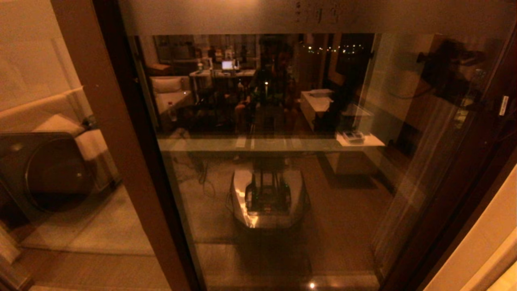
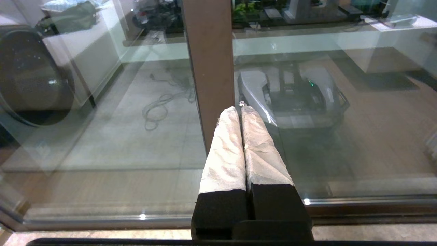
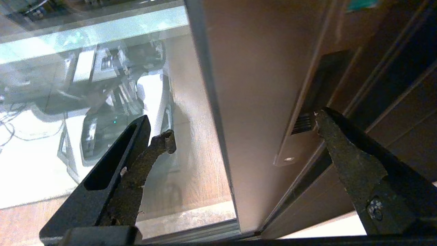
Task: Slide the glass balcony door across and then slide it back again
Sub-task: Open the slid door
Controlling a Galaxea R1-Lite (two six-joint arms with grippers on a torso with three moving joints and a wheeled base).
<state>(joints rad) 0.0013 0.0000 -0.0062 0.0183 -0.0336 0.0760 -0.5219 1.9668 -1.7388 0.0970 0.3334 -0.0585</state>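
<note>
Glass fills nearly the whole head view: the glass balcony door [image 1: 282, 161] stands right in front of the robot, its brown wooden frame running down the left side and a frosted band with characters [image 1: 317, 14] across its top. Its right stile [image 3: 259, 102] carries a slim recessed lock plate [image 3: 302, 126], seen close in the right wrist view, with the dark outer frame [image 3: 392, 89] just beside it.

The right pincer [image 3: 244, 128] is spread wide and grasps nothing; one fingertip lies before the glass and the other sits at the lock plate, so the stile lies between them. The left pincer [image 2: 240, 109] is clenched with its cloth-wrapped fingers [image 2: 225, 150] pressed together, holding nothing, its tip close to the door's left stile [image 2: 211, 68].

Reflected in the pane are the robot's own base [image 1: 268, 198] and a lit room. Behind the neighbouring pane on the left sits a round-fronted washing machine [image 1: 44, 169].
</note>
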